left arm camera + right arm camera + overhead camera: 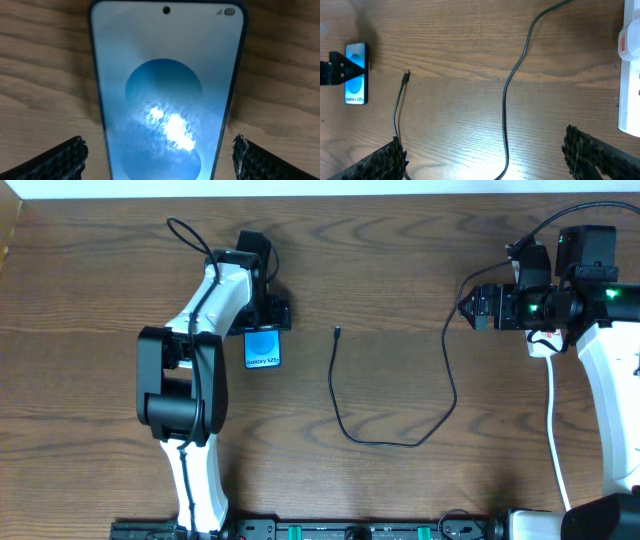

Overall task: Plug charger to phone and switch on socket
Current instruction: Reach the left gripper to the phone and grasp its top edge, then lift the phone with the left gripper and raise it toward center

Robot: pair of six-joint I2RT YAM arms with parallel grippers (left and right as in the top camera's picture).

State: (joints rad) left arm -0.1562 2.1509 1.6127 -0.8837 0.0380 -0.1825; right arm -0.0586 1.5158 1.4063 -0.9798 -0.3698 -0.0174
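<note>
While both arms hung over the wooden table (400, 260), the items stood as follows.

- Phone (263, 348): flat, screen up and lit blue, at 9 o'clock of the table's middle in the overhead view.
- Left gripper (160, 159): at the phone's 12 o'clock end. Its jaws were spread wide, with one finger (65, 156) off each long edge and bare wood showing between finger and case. It grasped nothing.
- Charger (334, 385): black cable lying loose. Its connector (337, 332) was free on the wood at 3 o'clock of the phone, apart from it. The cable ran toward 6 o'clock, curved round, then climbed toward 2 o'clock.
- Socket (630, 75): white strip with red marks at the table's 3 o'clock side, partly under the right arm.
- White cord (553, 430): trailed from the socket toward 6 o'clock.
- Right gripper (485, 160): near the socket, pointed toward 9 o'clock, jaws wide apart and empty.
</note>
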